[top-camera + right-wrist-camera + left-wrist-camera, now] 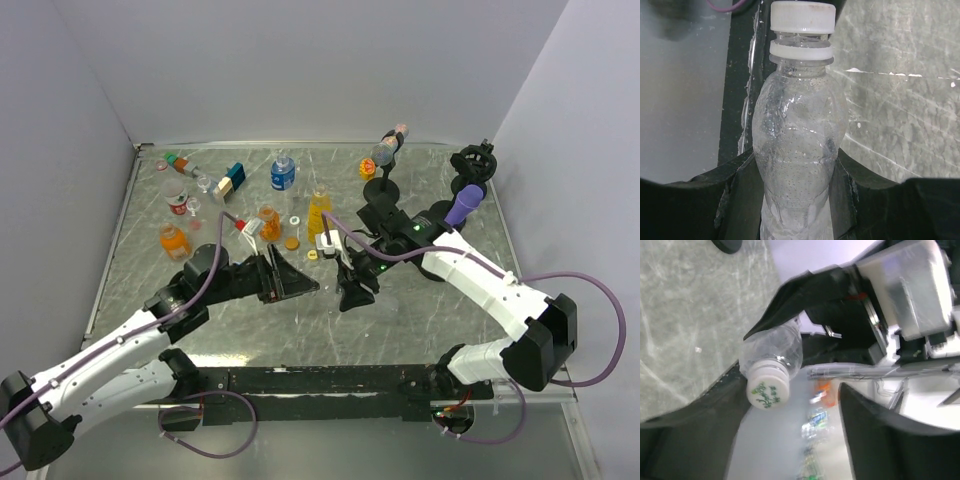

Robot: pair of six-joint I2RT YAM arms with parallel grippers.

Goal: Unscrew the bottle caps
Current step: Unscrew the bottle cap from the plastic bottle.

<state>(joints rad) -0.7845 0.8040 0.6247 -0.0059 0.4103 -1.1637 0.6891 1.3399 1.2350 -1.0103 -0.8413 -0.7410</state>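
- Two arms meet over the middle of the grey tabletop point(250, 335), their tips pointing at each other.
- The right arm's fingers point(735, 200) are clamped on the upper body of a clear bottle point(799, 125), one on each side of it. The bottle's neck reaches out beyond their tips.
- A white cap point(802, 17) sits on that neck, just above the white collar ring.
- The left arm's fingers point(685, 440) stand apart around the cap. In the left wrist view its green-printed top lies just beside the finger at the left of the frame, with a clear gap to the other finger.
- An orange bottle point(173, 240) and a blue-labelled bottle point(283, 173) stand near the far side of the tabletop.
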